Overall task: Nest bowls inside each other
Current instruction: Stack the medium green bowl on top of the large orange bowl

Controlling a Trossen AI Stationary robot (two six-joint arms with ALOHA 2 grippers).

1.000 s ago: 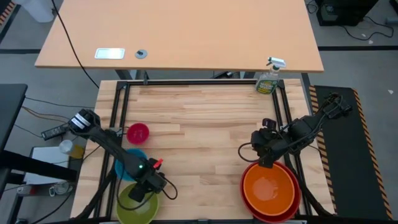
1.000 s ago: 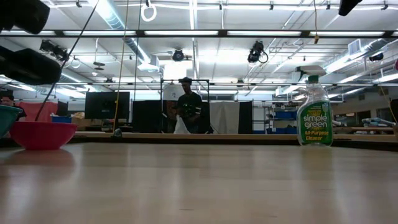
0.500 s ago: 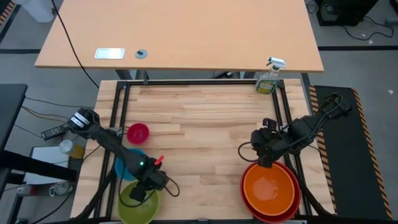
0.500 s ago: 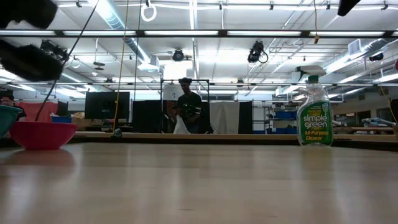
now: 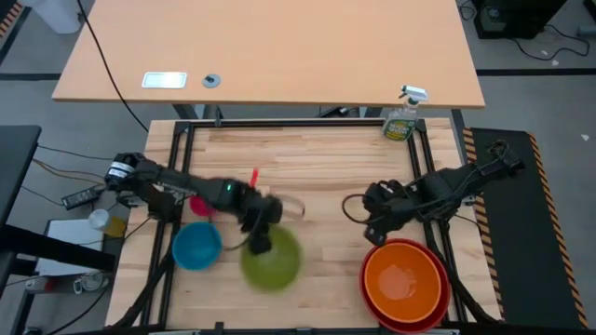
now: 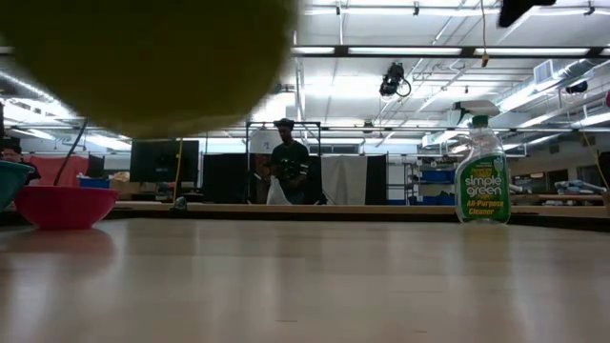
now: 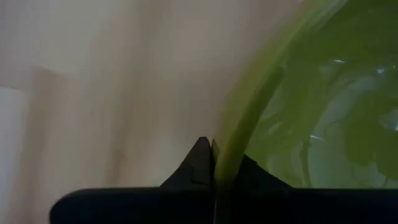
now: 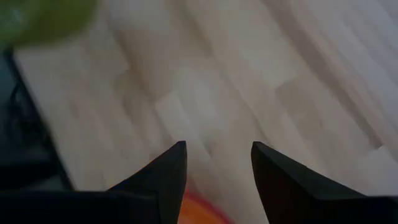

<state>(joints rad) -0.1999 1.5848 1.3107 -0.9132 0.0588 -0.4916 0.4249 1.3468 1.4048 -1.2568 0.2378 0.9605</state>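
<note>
A green spray bottle [image 5: 403, 119] stands upright at the far right corner of the wooden counter [image 5: 317, 177]; in the low view its label [image 6: 481, 191] reads "simple green All-Purpose Cleaner". Beyond the counter is a lighter desk [image 5: 279, 46] carrying a small white plate [image 5: 165, 80] and a round grey disc [image 5: 212, 80] just beside it, with a black cable [image 5: 102, 56] running across its left part. Far back in the room a person [image 6: 287, 171] stands among monitors [image 6: 164, 160] under rows of ceiling lights [image 6: 381, 50].
</note>
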